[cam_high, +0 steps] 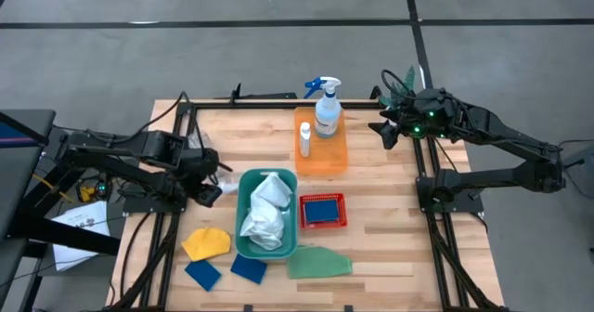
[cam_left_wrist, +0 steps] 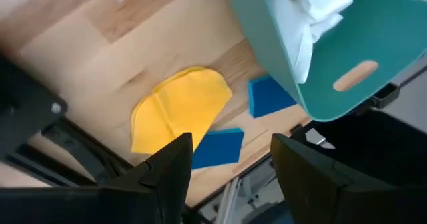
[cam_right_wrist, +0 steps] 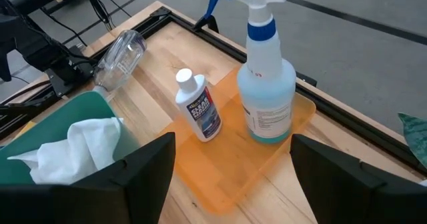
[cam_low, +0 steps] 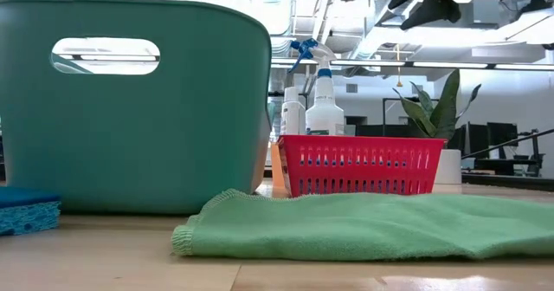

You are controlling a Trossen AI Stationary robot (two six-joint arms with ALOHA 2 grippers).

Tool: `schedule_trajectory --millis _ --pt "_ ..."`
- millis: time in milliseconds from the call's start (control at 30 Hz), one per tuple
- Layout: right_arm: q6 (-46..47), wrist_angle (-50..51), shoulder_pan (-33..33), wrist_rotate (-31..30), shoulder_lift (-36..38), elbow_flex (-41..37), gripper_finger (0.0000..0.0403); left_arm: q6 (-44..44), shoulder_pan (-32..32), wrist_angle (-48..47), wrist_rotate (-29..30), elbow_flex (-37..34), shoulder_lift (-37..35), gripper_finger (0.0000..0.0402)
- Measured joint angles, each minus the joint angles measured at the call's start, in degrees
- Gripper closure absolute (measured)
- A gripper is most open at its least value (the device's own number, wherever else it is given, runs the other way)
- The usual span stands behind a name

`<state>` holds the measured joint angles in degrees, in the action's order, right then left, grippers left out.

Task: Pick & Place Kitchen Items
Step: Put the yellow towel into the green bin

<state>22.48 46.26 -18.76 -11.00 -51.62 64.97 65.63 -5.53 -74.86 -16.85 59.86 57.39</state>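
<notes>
Wood planks make up the table (cam_high: 390,256), ringed by grey floor. My left gripper (cam_left_wrist: 227,161) hangs at the table's left edge beside the teal bin (cam_high: 243,242), fingers spread, nothing between them. Past them lie the yellow cloth (cam_left_wrist: 177,111) and two blue sponges (cam_left_wrist: 217,147), loose on the wood. The white cloth (cam_high: 267,210) sits in the bin already; another sponge seems to fill the red basket (cam_high: 322,211), though I can't be sure from above. The spray bottle (cam_right_wrist: 267,84) and white bottle (cam_right_wrist: 199,105) stand on the orange tray (cam_right_wrist: 233,177). My right gripper (cam_right_wrist: 233,161) waits over the table's far right corner, fingers apart and empty, looking at that tray. The green cloth (cam_high: 318,263) lies flat near the front edge.

I judge I'm between picks. Next call: lower the left gripper onto the yellow cloth, pinch a fold, lift clear.
</notes>
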Motion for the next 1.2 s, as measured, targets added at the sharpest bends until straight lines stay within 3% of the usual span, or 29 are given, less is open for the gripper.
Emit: schedule_trajectory --millis 233,467,733,1000,1200 --pt "0.0 0.0 0.0 0.1 0.0 0.0 0.0117 5.2 -1.9 -0.4 -1.0 -0.6 0.1 0.0201" --pt "0.0 0.0 0.0 0.2 0.0 0.0 0.0117 13.6 -6.5 0.3 -5.0 -9.2 0.1 0.0201" --pt "-0.4 0.0 0.0 0.2 0.0 0.0 0.0117 23.2 -11.5 13.2 -7.2 -16.4 0.1 0.0201" --pt "-0.4 0.0 0.0 0.2 -0.1 0.0 0.0117 34.9 -17.0 17.0 -7.1 -21.9 0.1 0.0207" --pt "-0.4 0.0 0.0 0.2 -0.1 0.0 0.0117 42.4 -20.6 26.9 -6.7 -25.2 0.1 0.0214"
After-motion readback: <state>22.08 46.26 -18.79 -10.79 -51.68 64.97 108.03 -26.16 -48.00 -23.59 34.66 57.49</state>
